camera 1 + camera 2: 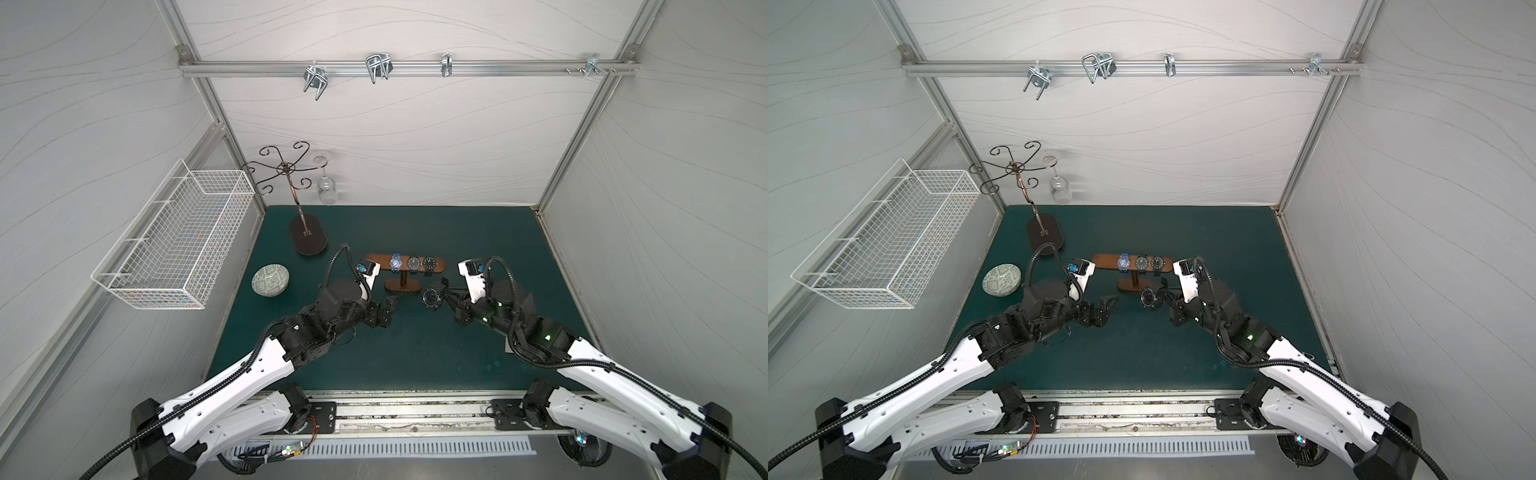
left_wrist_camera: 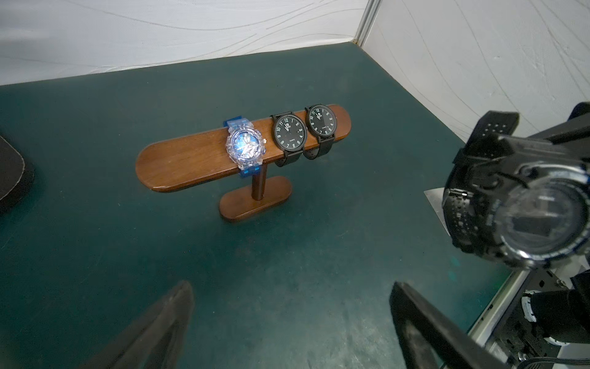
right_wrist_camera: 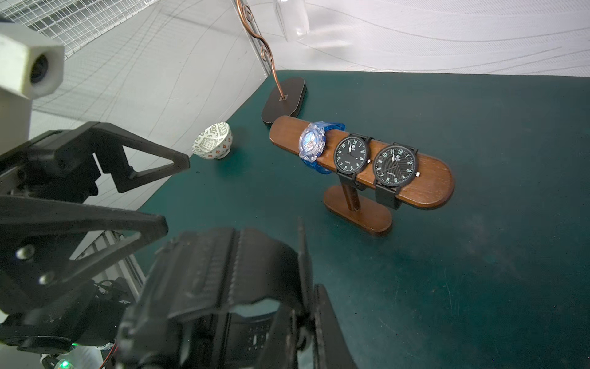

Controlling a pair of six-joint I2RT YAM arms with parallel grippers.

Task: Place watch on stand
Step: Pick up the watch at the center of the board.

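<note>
Right jaws are clamped on the black watch point(image 1: 430, 298), held right of centre in a top view, just below the stand point(image 1: 376, 261). Left jaws are wide apart and empty, centre-left. The danger: only the bar's left end is bare. A crooked strap could snag that tip, topple the light stand, or shove the three watches point(image 1: 414, 263) hanging there.

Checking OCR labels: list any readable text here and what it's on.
"12", "10", "8": hour numerals, middle black watch and end black watch.
"QUARTZ": probably, low on both dials; small.
Logos under 12: unreadable.
No legible text: blue watch, held watch, bowl.
</note>
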